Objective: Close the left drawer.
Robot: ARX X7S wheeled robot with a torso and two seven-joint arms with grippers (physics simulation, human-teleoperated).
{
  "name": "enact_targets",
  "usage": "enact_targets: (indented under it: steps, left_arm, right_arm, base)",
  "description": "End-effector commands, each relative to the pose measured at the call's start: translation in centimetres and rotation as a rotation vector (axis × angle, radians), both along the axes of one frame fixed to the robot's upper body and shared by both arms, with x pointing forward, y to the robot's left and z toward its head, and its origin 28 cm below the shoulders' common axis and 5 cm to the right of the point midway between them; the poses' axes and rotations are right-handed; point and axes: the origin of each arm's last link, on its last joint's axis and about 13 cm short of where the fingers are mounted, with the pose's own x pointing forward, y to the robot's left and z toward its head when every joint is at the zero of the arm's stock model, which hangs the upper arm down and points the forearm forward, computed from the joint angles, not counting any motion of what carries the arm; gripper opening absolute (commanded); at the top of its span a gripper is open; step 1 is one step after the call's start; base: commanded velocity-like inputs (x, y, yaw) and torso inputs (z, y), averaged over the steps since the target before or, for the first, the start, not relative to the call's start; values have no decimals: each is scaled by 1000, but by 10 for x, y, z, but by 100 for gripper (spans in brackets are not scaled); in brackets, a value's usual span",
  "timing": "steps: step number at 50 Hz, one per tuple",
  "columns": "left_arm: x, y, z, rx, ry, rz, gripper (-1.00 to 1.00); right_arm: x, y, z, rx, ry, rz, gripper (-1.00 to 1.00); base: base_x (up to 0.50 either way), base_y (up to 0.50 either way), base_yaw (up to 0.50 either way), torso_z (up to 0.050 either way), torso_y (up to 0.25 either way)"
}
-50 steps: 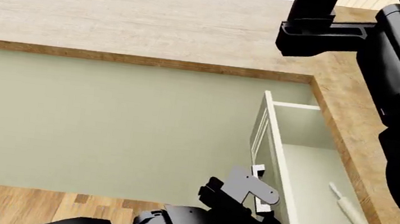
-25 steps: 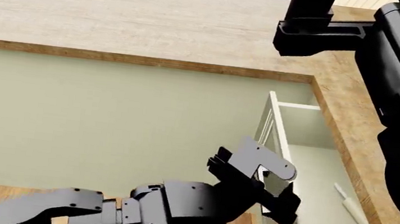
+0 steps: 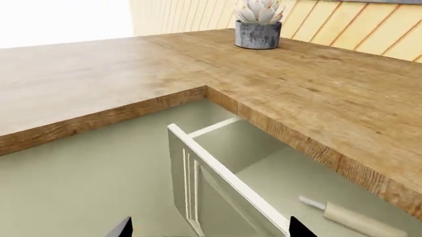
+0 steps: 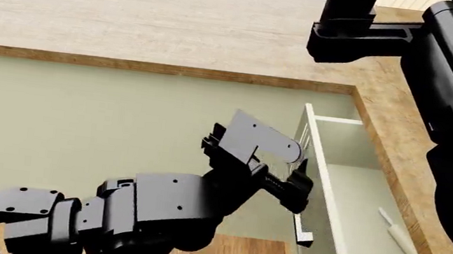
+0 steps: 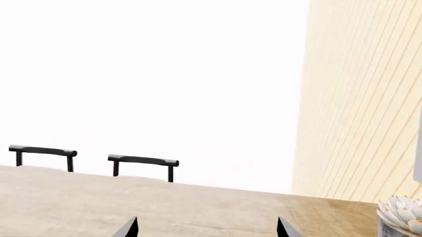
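The left drawer (image 4: 355, 199) stands pulled out from under the wooden counter at the right, its pale cream-green front panel (image 4: 304, 142) seen edge-on. It also shows in the left wrist view (image 3: 197, 182), just ahead of the fingertips. My left gripper (image 4: 293, 186) is open; I cannot tell if it touches the outer face of the front panel. The lower end of the dark handle (image 4: 303, 233) shows just below the gripper. My right gripper (image 4: 349, 13) is open and empty, held high over the counter's corner.
A rolling pin (image 4: 393, 234) lies inside the drawer, also in the left wrist view (image 3: 356, 220). The L-shaped wooden counter (image 4: 161, 23) runs across the back and down the right. A potted succulent (image 3: 258, 24) stands on it. Black chair backs (image 5: 142, 161) show beyond the counter.
My left arm has come up, from the handle to above and left of it. The drawer front has shifted slightly to the right. The right arm has barely moved.
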Motion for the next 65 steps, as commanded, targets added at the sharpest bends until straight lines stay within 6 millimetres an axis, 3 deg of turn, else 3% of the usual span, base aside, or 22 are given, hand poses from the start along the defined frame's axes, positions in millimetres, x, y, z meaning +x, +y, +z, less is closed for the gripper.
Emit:
enact_targets:
  steps: [1,30,41,65]
  left_arm:
    - [0,40,-4,18,-33,100,100]
    - [-10,128,39,36,-210,343,100]
    - [-4,147,49,30,-236,406,100]
    - [-7,181,76,-20,-289,540,100]
  right_arm:
    - [0,2,0,-7,0,3,100]
    - [0,13,-10,-40,25,31,100]
    - [4,25,-15,-36,37,65,100]
    - [12,54,-53,-68,205,129,100]
  base:
    - [0,0,0,0,0]
    - [0,0,0,0,0]
    - [0,0,0,0,0]
    - [0,0,0,0,0]
